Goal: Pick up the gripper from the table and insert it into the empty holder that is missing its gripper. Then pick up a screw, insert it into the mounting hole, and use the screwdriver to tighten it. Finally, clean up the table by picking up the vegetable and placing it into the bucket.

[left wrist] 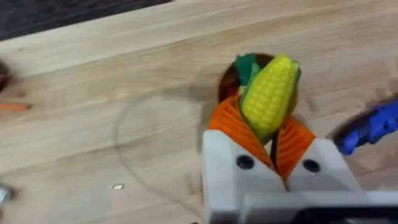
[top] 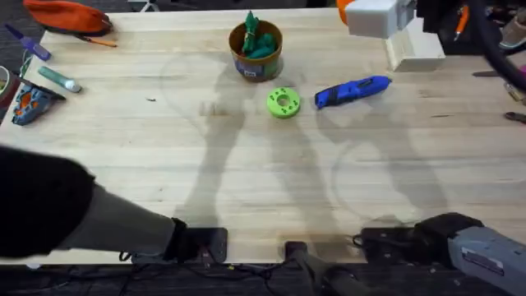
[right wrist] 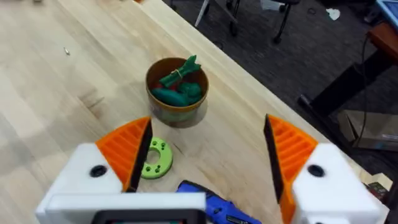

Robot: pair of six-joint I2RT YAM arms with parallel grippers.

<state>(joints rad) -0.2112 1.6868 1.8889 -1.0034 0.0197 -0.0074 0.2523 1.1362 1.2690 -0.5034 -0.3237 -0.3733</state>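
Note:
My left gripper is shut on the vegetable, a yellow corn cob, pinched between its orange pads. The corn is held high over the table, and the mustard bucket shows just behind it. That bucket stands at the back middle with green vegetables in it. My right gripper is open and empty, looking down at the bucket. The blue screwdriver lies to the right of the bucket. The white holder sits at the back right with an orange piece beside it. The screw lies on the table to the left of the bucket.
A green round disc with holes lies between the bucket and the screwdriver. A white block stands at the back right. An orange pouch and small tools lie at the back left. The left arm looms large at the lower left.

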